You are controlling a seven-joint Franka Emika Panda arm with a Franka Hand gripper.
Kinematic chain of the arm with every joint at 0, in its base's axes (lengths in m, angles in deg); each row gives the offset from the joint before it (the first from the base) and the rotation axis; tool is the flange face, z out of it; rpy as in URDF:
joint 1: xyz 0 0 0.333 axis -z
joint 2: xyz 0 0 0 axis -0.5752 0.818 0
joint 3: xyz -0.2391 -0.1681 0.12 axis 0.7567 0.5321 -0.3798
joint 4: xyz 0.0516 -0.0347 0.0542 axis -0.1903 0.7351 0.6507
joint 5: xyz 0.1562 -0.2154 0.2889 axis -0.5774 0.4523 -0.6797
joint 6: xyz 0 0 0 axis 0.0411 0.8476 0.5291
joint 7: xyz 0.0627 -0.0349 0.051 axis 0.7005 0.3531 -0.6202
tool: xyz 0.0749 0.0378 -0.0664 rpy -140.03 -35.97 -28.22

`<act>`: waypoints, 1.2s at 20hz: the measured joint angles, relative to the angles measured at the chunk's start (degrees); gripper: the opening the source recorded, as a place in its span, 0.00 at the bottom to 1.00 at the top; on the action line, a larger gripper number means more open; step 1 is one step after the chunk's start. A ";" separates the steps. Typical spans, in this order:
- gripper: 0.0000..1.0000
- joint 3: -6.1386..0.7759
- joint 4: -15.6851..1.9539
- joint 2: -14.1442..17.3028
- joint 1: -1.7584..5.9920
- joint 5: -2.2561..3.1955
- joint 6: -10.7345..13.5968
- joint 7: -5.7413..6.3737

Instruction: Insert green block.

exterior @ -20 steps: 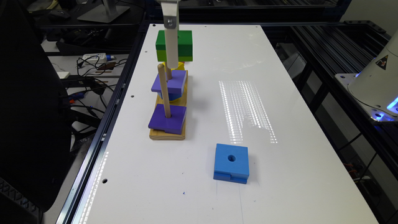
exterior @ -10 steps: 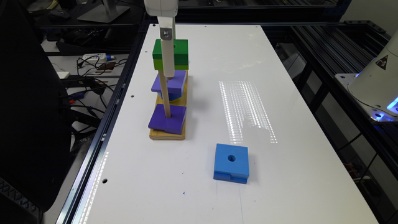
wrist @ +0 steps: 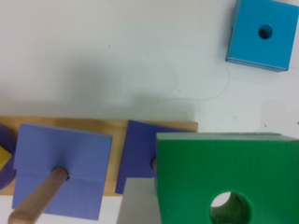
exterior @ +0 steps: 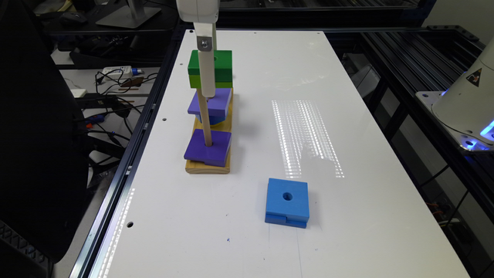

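We take this for a robotics lab: a white perforated worktable (exterior: 347, 216) on black aluminium framing (exterior: 405, 65), tangled cables (exterior: 112, 116) at the frame's left, a monitor stand (exterior: 131, 11) upper left.

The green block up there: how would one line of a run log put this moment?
pincer: carrying green block | block: in the air above wooden pegboard | not yet on a peg | blue block: loose on table

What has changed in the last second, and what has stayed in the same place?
The gripper carried the green block down and toward the exterior view's left, so it now hangs lower, above the pegs. It has not been let go. The blue block, the two purple blocks and the wooden base stayed where they were.
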 joint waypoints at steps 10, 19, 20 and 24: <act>0.00 0.00 0.16 0.00 0.05 0.00 0.01 -0.02; 0.00 -0.10 0.12 0.00 0.04 -0.01 -0.10 -0.03; 0.00 -0.17 0.06 0.01 0.03 -0.02 -0.27 -0.03; 0.00 -0.29 0.01 0.16 0.03 -0.03 -0.90 -0.02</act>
